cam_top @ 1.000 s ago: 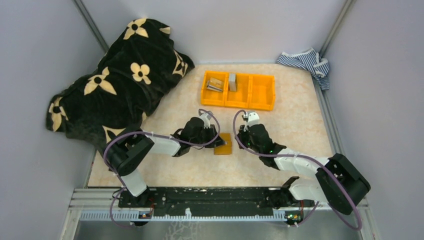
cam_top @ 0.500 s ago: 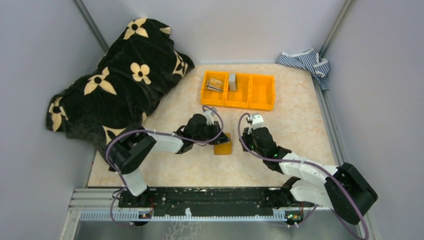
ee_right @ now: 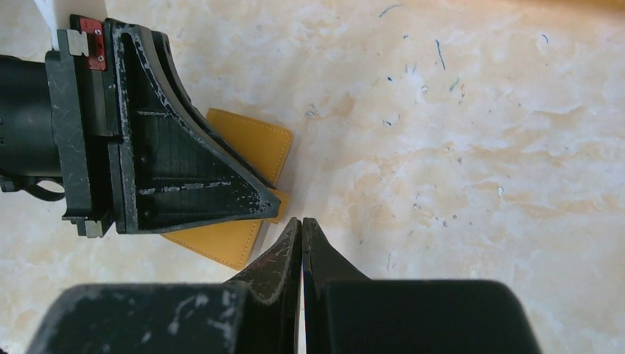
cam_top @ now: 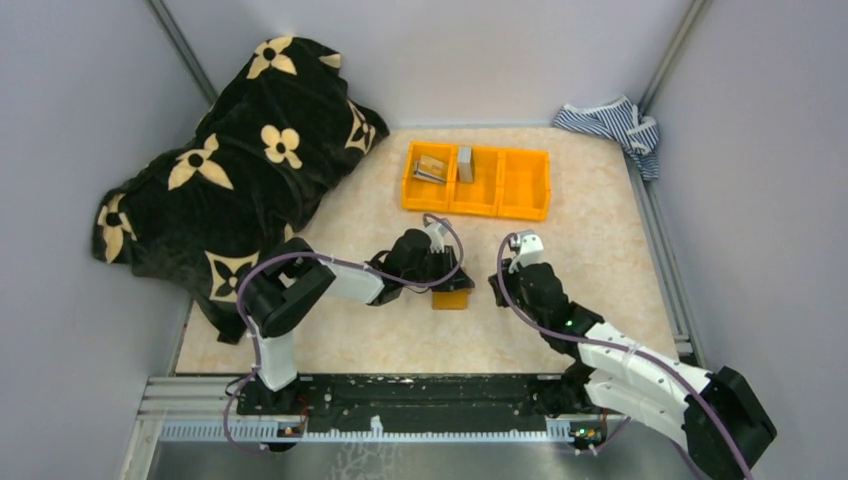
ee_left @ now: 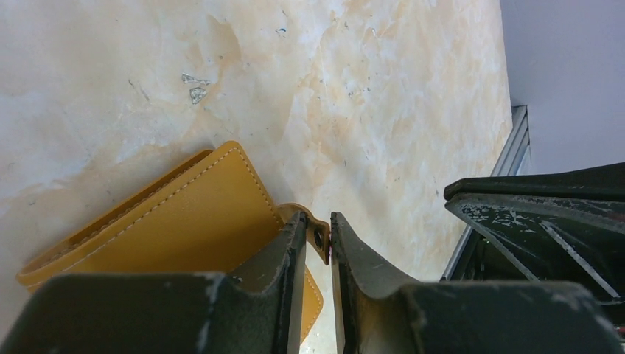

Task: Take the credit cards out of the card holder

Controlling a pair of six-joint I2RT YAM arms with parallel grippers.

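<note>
The flat, mustard-yellow, edge-stitched card holder (ee_left: 184, 214) lies on the desk (ee_left: 383, 88). The left end effector (ee_left: 318, 237) pinches its snap tab (ee_left: 315, 221). The right end effector (ee_right: 302, 223) is closed and empty.

The orange-tan, stitched card holder (ee_left: 169, 221) lies on the table (cam_top: 600, 230), its snap tab (ee_left: 319, 223) sticking out.

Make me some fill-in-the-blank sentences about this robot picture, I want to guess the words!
The left tool pinches the card holder's small snap ____.
The right tool is shut and holds ____.
The orange bin has ____ compartments.
The striped cloth lies in the far ____ corner.
Missing words: tab; nothing; three; right.
</note>
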